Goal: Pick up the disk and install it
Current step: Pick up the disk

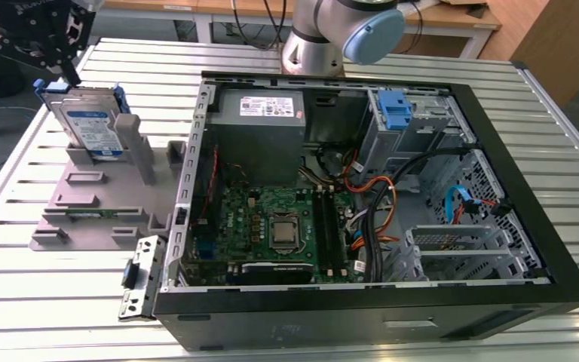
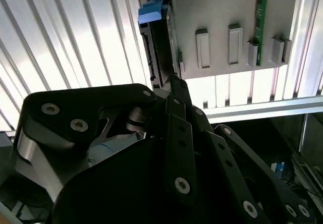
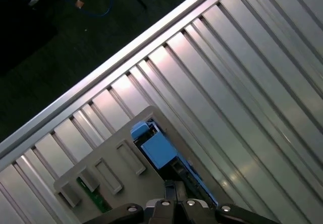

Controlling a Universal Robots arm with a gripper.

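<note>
1. Exterior view, upper left of frame: disk stood on edge in grey holder on slatted table.
2. Gripper hung at disk's top edge; its grip state could not be told.
3. Open computer case occupied frame centre and right.

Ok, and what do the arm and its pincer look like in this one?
The arm is a glossy silver-grey tube with a round pale-blue cap on its joint. The pincer is matte black; in the second wrist view its linkage bars are flat, rounded at the ends and dotted with silver screw heads.
</note>
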